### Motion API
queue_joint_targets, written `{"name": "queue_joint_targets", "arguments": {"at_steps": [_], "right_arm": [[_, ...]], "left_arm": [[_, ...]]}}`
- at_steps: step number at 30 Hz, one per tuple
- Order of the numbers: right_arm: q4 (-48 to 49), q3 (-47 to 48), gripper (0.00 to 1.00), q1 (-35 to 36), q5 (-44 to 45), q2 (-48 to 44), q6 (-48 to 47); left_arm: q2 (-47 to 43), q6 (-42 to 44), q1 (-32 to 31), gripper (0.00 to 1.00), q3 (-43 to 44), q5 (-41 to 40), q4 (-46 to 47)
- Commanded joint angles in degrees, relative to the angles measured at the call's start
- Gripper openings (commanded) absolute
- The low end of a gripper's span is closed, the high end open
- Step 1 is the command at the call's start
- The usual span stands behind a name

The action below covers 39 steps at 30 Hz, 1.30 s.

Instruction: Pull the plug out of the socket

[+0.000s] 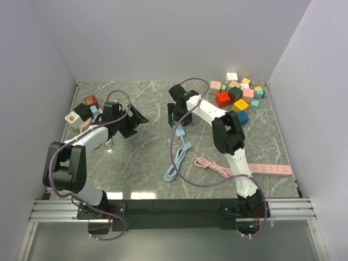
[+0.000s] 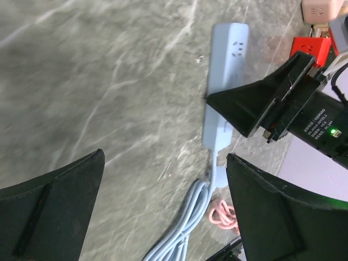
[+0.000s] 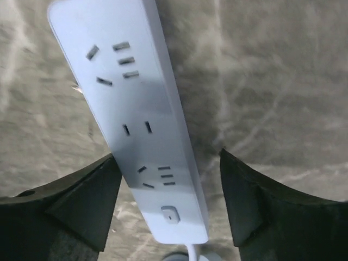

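Two sets of jaws, both open. Right gripper (image 3: 168, 204) straddles the strip (image 3: 144, 122), gap on one side; left gripper (image 2: 163, 212) empty.

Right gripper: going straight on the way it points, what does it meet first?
Most likely the light blue power strip, which lies right ahead between the open fingers of the right gripper. How far off it is, I cannot tell.

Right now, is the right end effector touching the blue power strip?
Cannot tell. In the right wrist view the right end effector straddles the power strip: one finger stands clear, the other finger meets its edge, but contact is unclear.
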Motion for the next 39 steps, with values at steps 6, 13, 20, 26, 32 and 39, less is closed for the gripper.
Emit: {"name": "queue_joint_targets", "arguments": {"at_steps": [6, 13, 20, 26, 32, 39], "right_arm": [[-0.15, -6.54, 0.33, 0.33, 5.08, -3.07, 2.90], [3.25, -25.64, 0.00, -3.88, 7.73, -15.69, 14.84], [18.73, -63.36, 0.00, -20.04, -0.63, -41.88, 30.15], [19.62, -68.49, 0.00, -39.45, 0.60, -47.80, 33.58], [17.25, -67.26, 0.00, -55.55, 1.38, -47.36, 33.14], [16.80, -67.00, 0.00, -61.98, 4.20, -49.38, 32.62]], "left_arm": [[-9.01, 2.46, 2.22, 0.99, -4.35, 1.54, -1.13], [-13.75, 4.04, 2.31, 0.99, -5.76, 4.61, -3.24], [-13.23, 5.54, 2.31, 0.99, -4.44, 7.86, -4.47], [-10.86, 5.98, 2.31, 0.99, -3.04, 9.80, -3.94], [-11.56, 7.12, 2.31, 0.99, -2.07, 9.19, -5.61], [-11.47, 8.35, 2.57, 0.99, -0.32, 6.46, -7.63]]}}
